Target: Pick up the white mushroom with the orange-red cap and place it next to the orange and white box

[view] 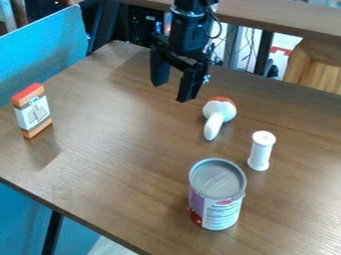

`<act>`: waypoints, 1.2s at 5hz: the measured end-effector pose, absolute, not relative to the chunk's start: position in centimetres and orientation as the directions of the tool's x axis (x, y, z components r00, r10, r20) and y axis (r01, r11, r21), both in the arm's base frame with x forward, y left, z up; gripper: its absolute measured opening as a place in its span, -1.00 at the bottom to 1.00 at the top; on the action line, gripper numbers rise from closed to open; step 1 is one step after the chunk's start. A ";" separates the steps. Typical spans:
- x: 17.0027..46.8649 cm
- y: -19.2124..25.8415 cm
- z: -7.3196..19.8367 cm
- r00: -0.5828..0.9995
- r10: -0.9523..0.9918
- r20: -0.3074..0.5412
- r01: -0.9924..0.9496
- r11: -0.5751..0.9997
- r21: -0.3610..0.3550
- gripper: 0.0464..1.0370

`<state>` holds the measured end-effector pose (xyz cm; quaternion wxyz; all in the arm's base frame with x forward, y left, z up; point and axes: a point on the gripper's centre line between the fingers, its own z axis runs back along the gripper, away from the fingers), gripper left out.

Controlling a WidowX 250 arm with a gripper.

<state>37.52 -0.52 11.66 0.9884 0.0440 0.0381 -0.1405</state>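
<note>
A black pincer (171, 91) is hanging above the counter (120, 159), fingers apart, holding nothing. Nearest it, a white toy mushroom (218, 110) is lying ungrasped, while a can (217, 199) and white spool (261, 151) are standing beyond.

Table (120, 164) with can (220, 201), mushroom (218, 113), spool (261, 152), box (33, 112)
</note>
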 end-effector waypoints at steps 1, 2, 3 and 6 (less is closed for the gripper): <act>37.3 -0.5 10.0 0.954 -0.268 -0.135 0.279 0.958 0.066 0.93; 38.6 -0.8 9.9 0.968 -0.224 -0.111 0.233 0.970 0.070 0.93; 39.5 -1.5 9.3 0.977 -0.192 -0.098 0.196 0.980 0.036 0.93; 41.3 -3.6 7.8 0.991 -0.082 -0.110 0.081 0.997 -0.019 0.93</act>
